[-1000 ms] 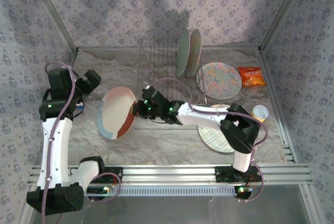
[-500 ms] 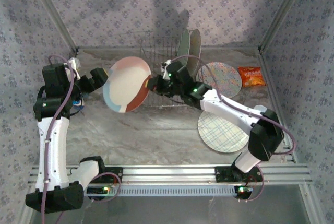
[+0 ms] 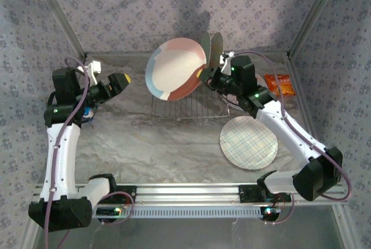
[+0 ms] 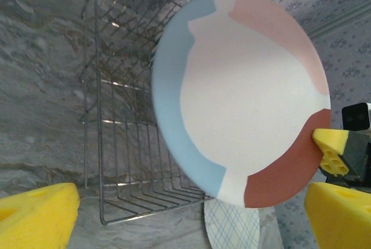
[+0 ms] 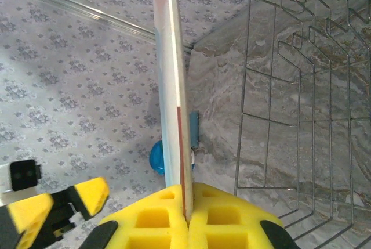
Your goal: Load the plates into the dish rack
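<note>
The smooth round cream plate [image 3: 174,66], with rust-red and light-blue sections, hangs on edge above the thin wire dish rack [image 3: 179,108]. My right gripper [image 3: 201,75] clamps its rim between yellow foam pads. I count five plates: this one, two upright plates [image 3: 206,49] in the rack, partly hidden, and a plaid plate [image 3: 249,143] and a speckled one flat on the marbled table [image 3: 145,144]. My left gripper [image 3: 119,80] stands spread apart, holding nothing.
</note>
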